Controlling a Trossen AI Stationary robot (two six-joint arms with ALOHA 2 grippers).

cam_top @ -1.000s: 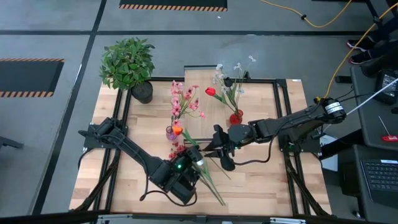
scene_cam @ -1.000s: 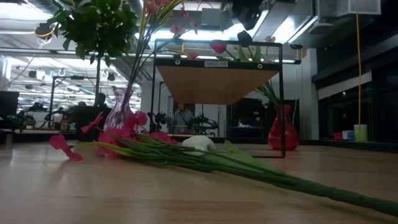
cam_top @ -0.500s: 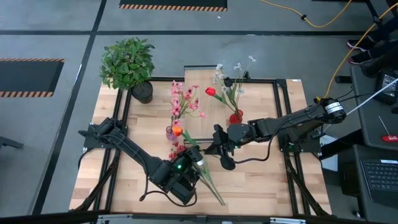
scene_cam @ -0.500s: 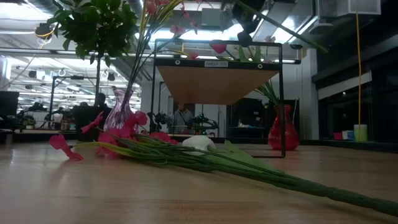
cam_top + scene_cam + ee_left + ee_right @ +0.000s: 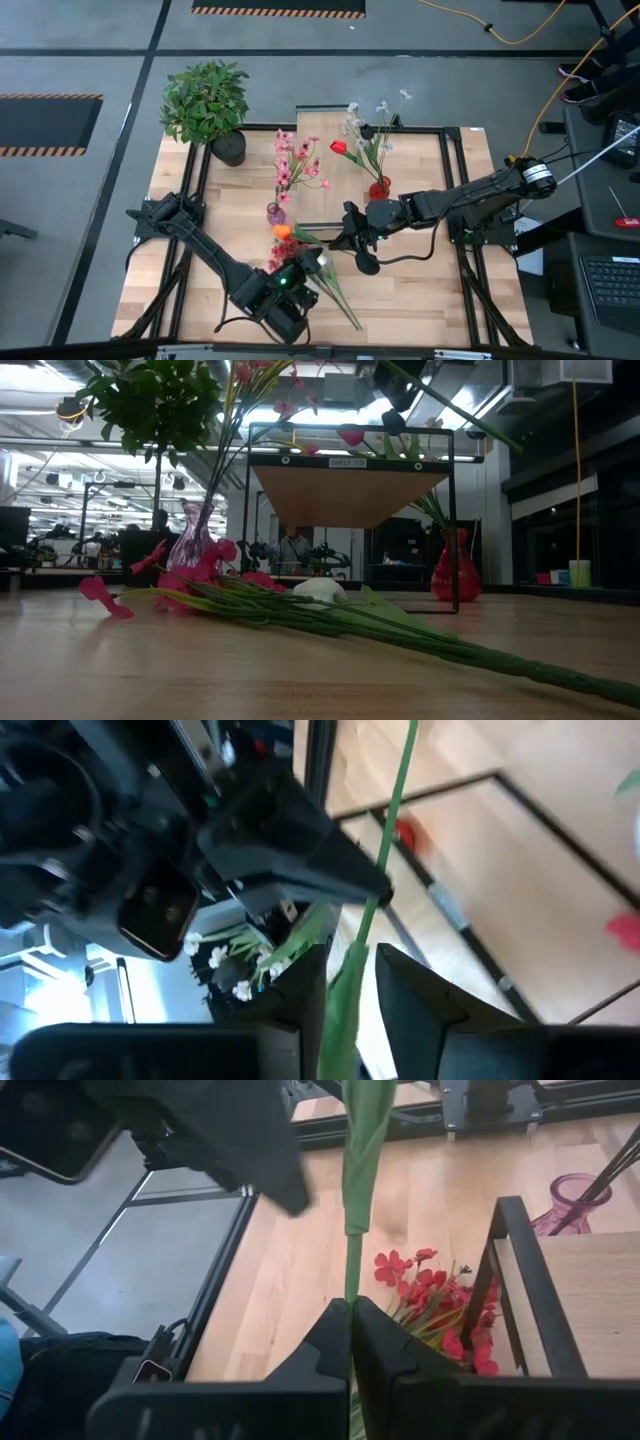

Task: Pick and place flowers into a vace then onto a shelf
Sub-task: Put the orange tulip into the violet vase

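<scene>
Left gripper (image 5: 350, 990) has backed off, fingers now parted around stem (image 5: 355, 1210). Right gripper (image 5: 350, 1342) clenched on stem, held mid-air beside shelf (image 5: 390, 135), long axis running gripper to gripper. Blossom visible.

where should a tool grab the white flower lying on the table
Take the white flower by its green stalk, a little way behind the blossom, coming straight down from above. The stalk lies flat and thin on the table, and the pink flowers crowd the blossom end.
</scene>
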